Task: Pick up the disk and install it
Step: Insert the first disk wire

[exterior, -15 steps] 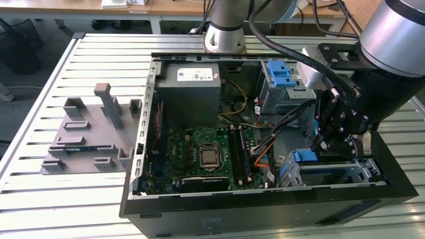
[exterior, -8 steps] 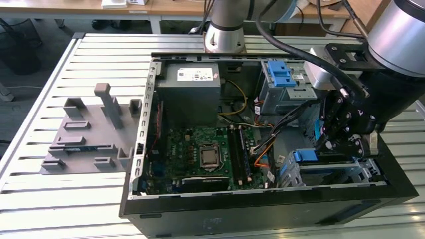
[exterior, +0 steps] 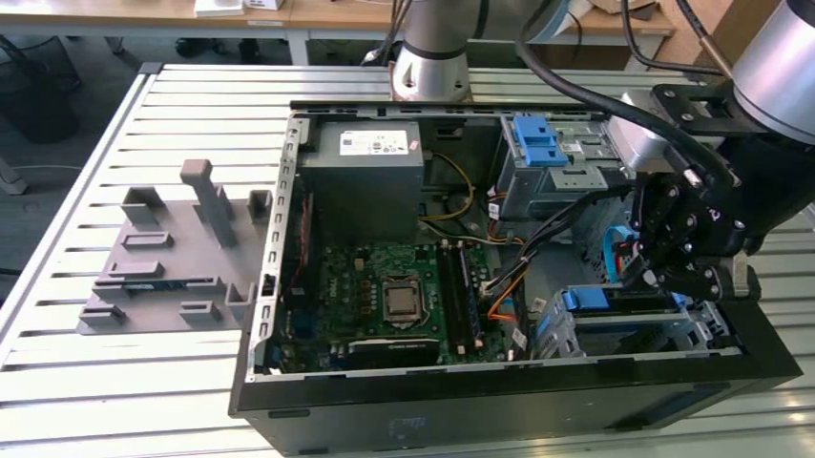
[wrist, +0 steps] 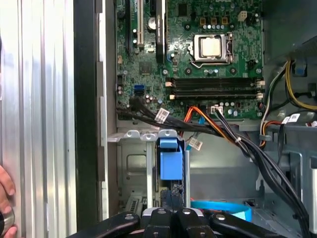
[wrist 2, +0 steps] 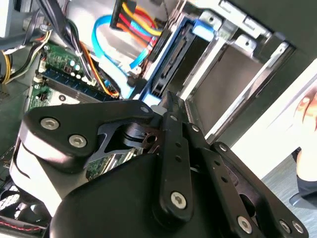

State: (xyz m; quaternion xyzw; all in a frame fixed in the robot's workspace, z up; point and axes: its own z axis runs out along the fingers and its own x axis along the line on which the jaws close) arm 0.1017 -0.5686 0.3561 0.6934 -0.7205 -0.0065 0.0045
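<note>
The disk [exterior: 621, 303] stands on edge in a slot of the metal drive cage [exterior: 698, 329] at the case's corner nearest the exterior view's right. Its blue carrier tab [wrist: 171, 163] shows in the first wrist view. In the second wrist view the disk's dark edge [wrist 2: 171, 59] runs between blue rails. My gripper [exterior: 662, 279] hangs directly over the disk. In both wrist views the gripper [wrist: 174, 214] [wrist 2: 168, 96] is shut, its tips at the middle of the disk's upper edge, with nothing visible between the fingers.
The open computer case holds a green motherboard [exterior: 395, 296], a grey power-supply box [exterior: 369, 167] and an upper cage with a light-blue latch [exterior: 537, 143]. Cable bundles [wrist: 237, 144] cross beside the cage. A grey fixture [exterior: 172, 258] sits on the slatted table. A hand [wrist: 5, 198] rests outside the case.
</note>
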